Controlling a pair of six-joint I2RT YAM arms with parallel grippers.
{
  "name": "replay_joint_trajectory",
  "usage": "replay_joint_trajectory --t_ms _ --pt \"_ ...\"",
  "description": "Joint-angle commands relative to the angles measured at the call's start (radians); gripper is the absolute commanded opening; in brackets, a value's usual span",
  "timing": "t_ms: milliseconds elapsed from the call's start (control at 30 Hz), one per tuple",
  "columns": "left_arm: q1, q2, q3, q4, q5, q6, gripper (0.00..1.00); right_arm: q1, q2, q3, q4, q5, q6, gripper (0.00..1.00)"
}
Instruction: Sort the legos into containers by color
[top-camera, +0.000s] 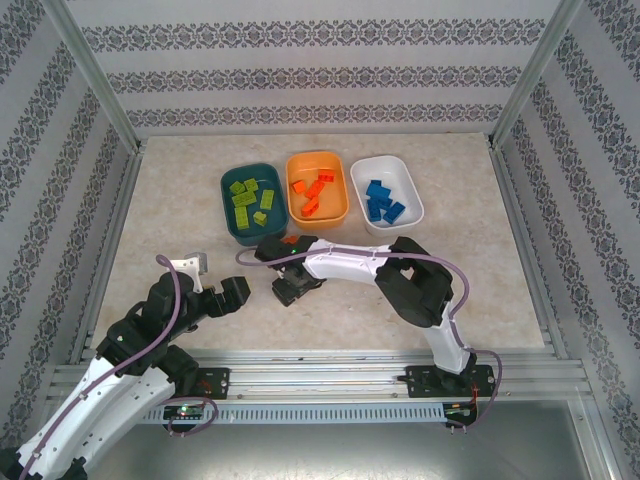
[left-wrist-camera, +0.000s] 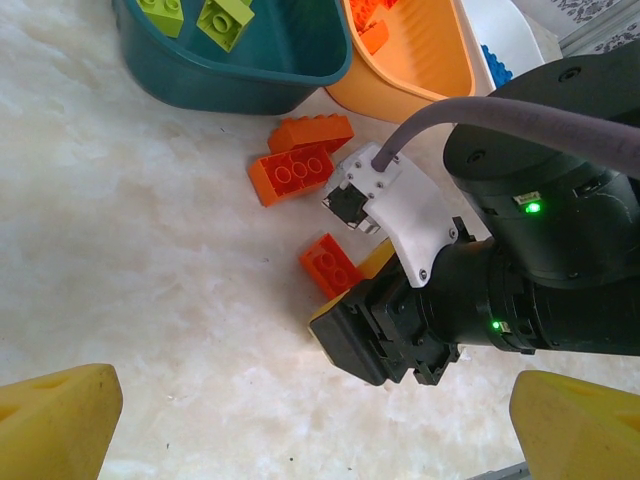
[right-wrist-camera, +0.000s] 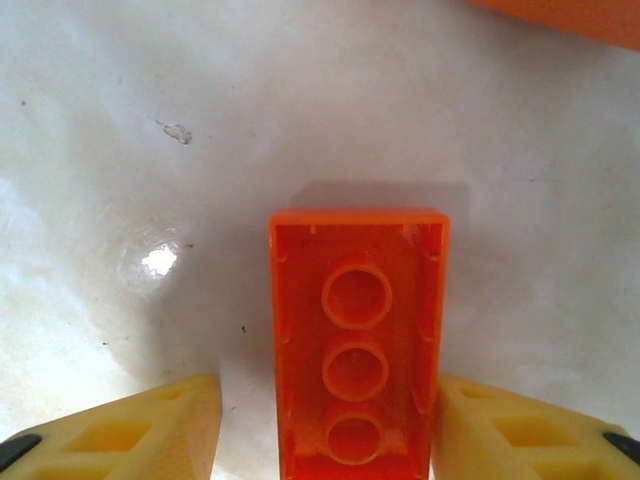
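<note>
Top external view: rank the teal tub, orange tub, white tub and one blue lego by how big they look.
1 to 3, tied: teal tub, orange tub, white tub. They look alike in size, so I won't rank them.
4. blue lego, far smaller than any tub.

Lab robot test cell: aluminium frame (top-camera: 330, 375), wallpaper-patterned panels (top-camera: 320, 60), marble-look tabletop (top-camera: 170, 200).

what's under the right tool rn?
The right tool straddles an orange plastic lego brick, hollow underside up, on the pale table. Its studded face, turned down, is hidden.
</note>
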Motion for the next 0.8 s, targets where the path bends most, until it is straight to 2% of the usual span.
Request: replay_joint_trajectory --t_ms 0,300,467,767 --pt "0.005 -0.011 -0.009 -0.024 -0.017 0.014 1.00 0.002 -0.003 -0.025 -0.006 0.057 0.021 0.50" --pt "0.004 -0.012 -0.015 -0.016 -0.010 0.009 1.00 -0.008 -0.078 -0.094 0.034 0.051 0.049 0.41" --pt "0.005 -0.011 -0.018 -0.009 -0.002 0.008 1.00 -0.033 -0.145 -0.154 0.071 0.026 0.074 0.39" --pt "0.004 0.006 -0.013 -0.001 0.005 0.017 1.00 -0.120 -0.365 -0.275 0.095 -0.042 0.103 0.38"
